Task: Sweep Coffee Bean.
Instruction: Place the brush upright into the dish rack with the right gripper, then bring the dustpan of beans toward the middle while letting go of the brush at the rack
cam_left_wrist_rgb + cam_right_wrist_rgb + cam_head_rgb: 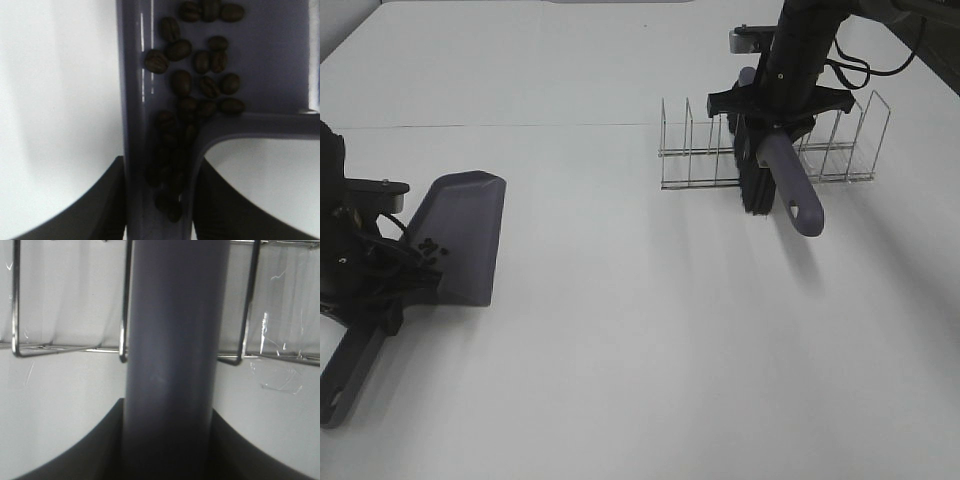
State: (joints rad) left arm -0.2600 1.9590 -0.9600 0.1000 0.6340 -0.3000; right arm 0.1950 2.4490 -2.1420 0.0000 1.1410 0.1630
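The grey-purple dustpan [465, 230] lies on the white table at the left. Several coffee beans [430, 250] sit at its back, near the handle; in the left wrist view the coffee beans [200, 70] lie clustered on the dustpan [280, 50] and down its handle channel. My left gripper [370, 290] is shut on the dustpan handle, as the left wrist view [160, 205] also shows. My right gripper [775, 125] is shut on the grey-purple brush [792, 190], held at the wire rack with its dark bristles [756, 192] low. The brush handle [172, 365] fills the right wrist view.
A wire divider rack [690, 150] stands at the back right; its wires [50, 347] show behind the brush handle. The white table [640, 340] spreads between dustpan and rack. A cable [860, 70] hangs by the right arm.
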